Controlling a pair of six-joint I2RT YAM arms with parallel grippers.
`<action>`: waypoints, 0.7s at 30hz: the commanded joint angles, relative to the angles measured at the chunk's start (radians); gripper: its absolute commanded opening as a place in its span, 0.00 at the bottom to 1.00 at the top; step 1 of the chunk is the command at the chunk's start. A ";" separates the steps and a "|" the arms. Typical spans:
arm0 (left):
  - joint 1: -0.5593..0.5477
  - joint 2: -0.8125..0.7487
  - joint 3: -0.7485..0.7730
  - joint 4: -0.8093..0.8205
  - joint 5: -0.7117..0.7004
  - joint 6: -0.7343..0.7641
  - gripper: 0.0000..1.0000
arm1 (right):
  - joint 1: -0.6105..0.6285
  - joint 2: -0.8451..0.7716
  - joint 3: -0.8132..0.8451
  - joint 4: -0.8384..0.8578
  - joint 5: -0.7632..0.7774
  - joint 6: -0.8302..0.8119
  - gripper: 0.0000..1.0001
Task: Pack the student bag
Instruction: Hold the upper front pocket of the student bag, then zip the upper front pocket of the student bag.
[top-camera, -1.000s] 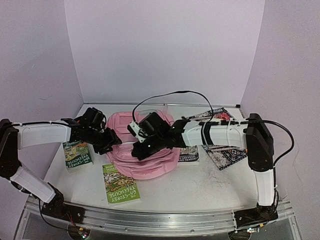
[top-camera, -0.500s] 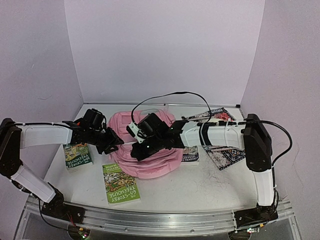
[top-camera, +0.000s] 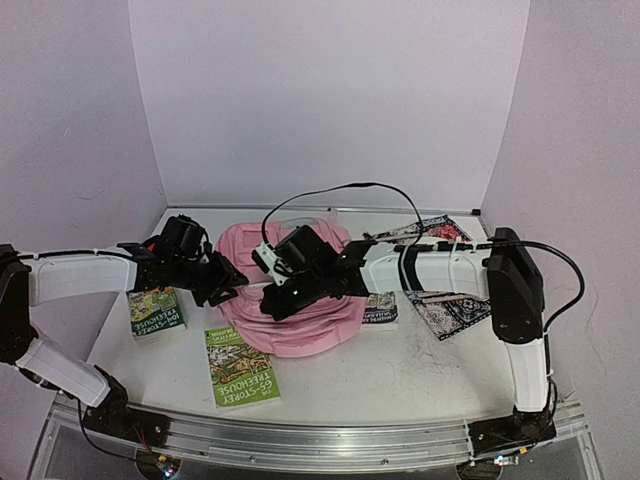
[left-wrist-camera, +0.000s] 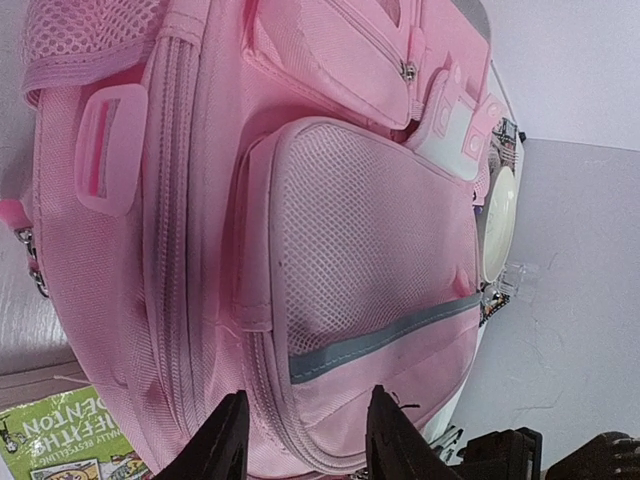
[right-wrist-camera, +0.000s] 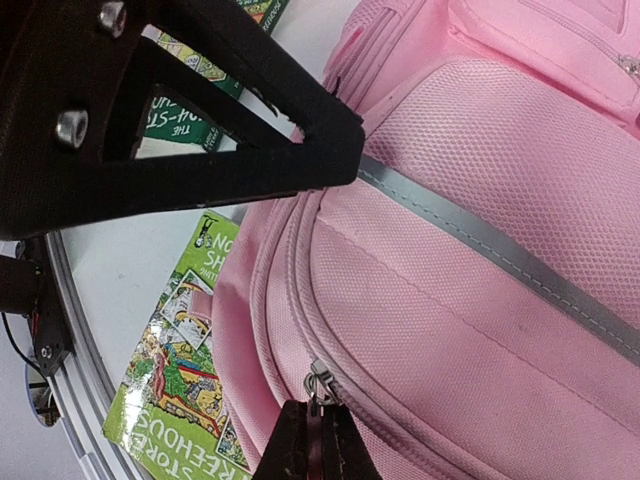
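Note:
The student bag (top-camera: 300, 315), a soft pink backpack, lies flat mid-table with its zip pockets up. My left gripper (top-camera: 222, 281) is at its left edge. In the left wrist view the left gripper (left-wrist-camera: 305, 432) has its fingers partly closed, with no fabric pinched between them. My right gripper (top-camera: 280, 300) reaches over the bag from the right. In the right wrist view the right gripper (right-wrist-camera: 320, 415) is shut on a small metal zipper pull (right-wrist-camera: 318, 383) at the bag's (right-wrist-camera: 480, 300) main zip.
A green book (top-camera: 241, 366) lies in front of the bag and another green book (top-camera: 155, 308) to its left. A third book (top-camera: 378, 308) and a patterned magazine (top-camera: 450, 305) lie on the right. The left gripper's black finger (right-wrist-camera: 180, 110) hangs close above the right gripper.
The left gripper's fingers are still apart at the bag's left edge. The right gripper and the bag have barely shifted.

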 joint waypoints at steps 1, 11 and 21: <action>-0.014 0.008 0.005 0.023 0.026 -0.022 0.40 | 0.009 -0.018 0.036 0.038 0.001 -0.018 0.00; -0.024 0.086 0.043 0.053 0.019 0.019 0.02 | 0.011 -0.044 0.005 0.035 0.029 -0.034 0.00; 0.003 0.028 0.054 -0.049 -0.068 0.104 0.00 | -0.036 -0.227 -0.189 -0.025 0.151 -0.099 0.00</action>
